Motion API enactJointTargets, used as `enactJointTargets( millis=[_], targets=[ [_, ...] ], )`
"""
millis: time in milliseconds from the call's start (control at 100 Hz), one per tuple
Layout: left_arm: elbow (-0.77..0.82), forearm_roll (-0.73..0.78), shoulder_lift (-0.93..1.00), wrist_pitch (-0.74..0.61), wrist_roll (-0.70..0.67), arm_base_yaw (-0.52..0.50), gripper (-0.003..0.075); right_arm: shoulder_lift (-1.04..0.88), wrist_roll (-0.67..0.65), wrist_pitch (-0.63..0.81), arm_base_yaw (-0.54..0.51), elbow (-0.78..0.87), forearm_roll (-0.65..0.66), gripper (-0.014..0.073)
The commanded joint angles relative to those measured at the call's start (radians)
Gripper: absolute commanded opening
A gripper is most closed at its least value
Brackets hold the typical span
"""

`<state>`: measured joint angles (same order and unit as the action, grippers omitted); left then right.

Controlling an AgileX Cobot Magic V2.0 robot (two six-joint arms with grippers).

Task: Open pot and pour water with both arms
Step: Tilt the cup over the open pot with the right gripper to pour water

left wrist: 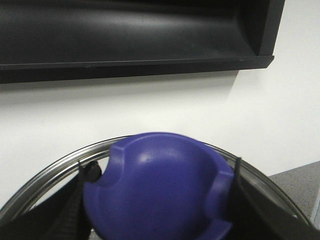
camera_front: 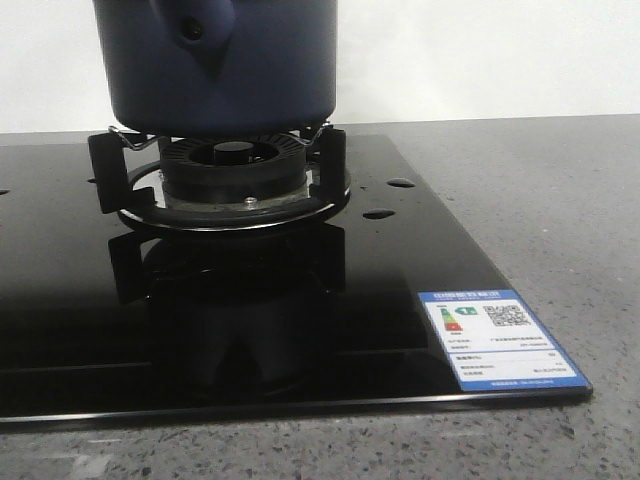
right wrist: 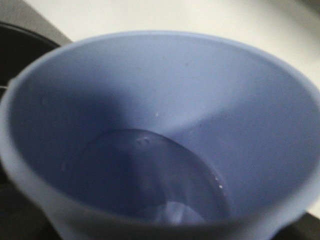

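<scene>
– Nearest the front camera, what lies on the counter?

– Glossy black cooktop glass (camera_front: 300, 340), with a blue-and-white energy label (camera_front: 500, 338) near its front right corner. The glass lies on a grey speckled counter (camera_front: 560, 200).

– And the pot?

– It (camera_front: 220, 65) stands on the black pan support (camera_front: 225, 170) over the burner (camera_front: 232, 165), at the back left of the glass. Dark navy, sides tapering to the base, 1 handle lug (camera_front: 200, 25) with a hole faces the camera. Its top is cut off by the frame, so its contents cannot be told.

– What does the left wrist camera show?

– A rounded blue-purple knob (left wrist: 157, 187) above a shiny metal rim (left wrist: 50, 172). The black fingers (left wrist: 60, 217) of the left gripper (left wrist: 160, 210) sit at either side of the knob, closed against it.

– The right one?

– A pale blue cup (right wrist: 165, 125) fills the view, seen from above its mouth. Clear water (right wrist: 145, 175) lies in the bottom, with small drops on the inner wall. The dark fingertips of the right gripper show at the lower corners, at either side of the cup.
</scene>
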<state>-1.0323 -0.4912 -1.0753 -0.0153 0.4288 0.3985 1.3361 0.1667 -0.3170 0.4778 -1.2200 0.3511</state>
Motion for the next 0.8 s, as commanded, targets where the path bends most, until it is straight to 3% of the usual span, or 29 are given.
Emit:
enactJointTargets(
  millis=[0,150,420,790],
  targets=[
    [-0.038,0.002,0.026,-0.098,0.000,-0.006,0.0358,0.010,0.007,0.047,0.033,-0.086,0.092,0.0307],
    [-0.038,0.002,0.026,-0.098,0.000,-0.006,0.0358,0.083,0.007,-0.012,0.086,-0.161,0.227,0.0307],
    [-0.038,0.002,0.026,-0.098,0.000,-0.006,0.0358,0.158,0.007,-0.067,0.163,-0.200,0.582,0.0307],
    [-0.038,0.002,0.026,-0.098,0.000,-0.006,0.0358,0.207,0.007,-0.067,0.167,-0.200,0.921,0.0307]
  ],
)
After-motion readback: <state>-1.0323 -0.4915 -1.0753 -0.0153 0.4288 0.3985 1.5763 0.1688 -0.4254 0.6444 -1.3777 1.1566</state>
